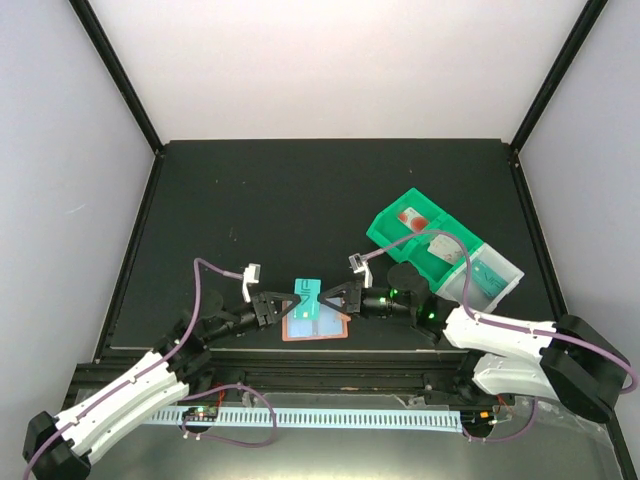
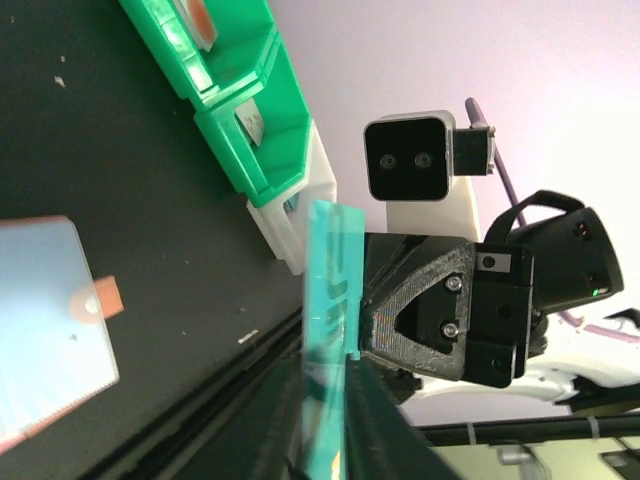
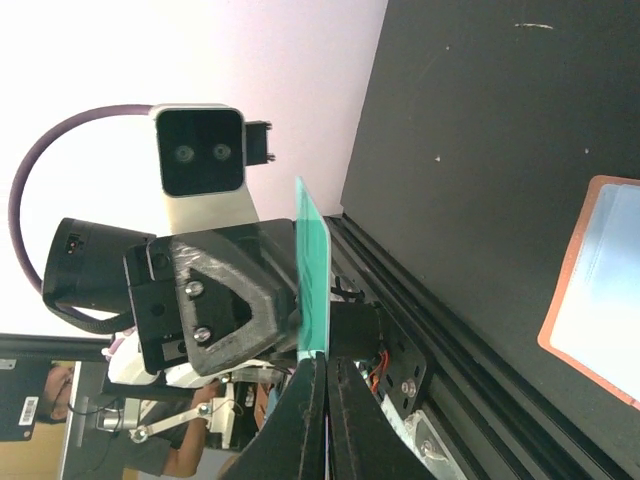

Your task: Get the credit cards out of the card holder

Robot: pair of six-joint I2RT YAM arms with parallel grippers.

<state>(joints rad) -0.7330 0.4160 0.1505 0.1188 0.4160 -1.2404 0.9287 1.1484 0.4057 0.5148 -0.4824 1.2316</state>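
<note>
teal credit card (image 1: 306, 297) held flat, salmon card holder (image 1: 316, 328) lying open

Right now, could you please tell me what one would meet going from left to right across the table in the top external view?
left tool → teal credit card → right tool → green bin → white bin

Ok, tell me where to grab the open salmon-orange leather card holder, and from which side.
Probably by the salmon snap tab on the right edge of the salmon-orange card holder, coming in low from the right. It lies open and flat on the black table, so its edges offer little, while the tab sticks out sideways.
</note>
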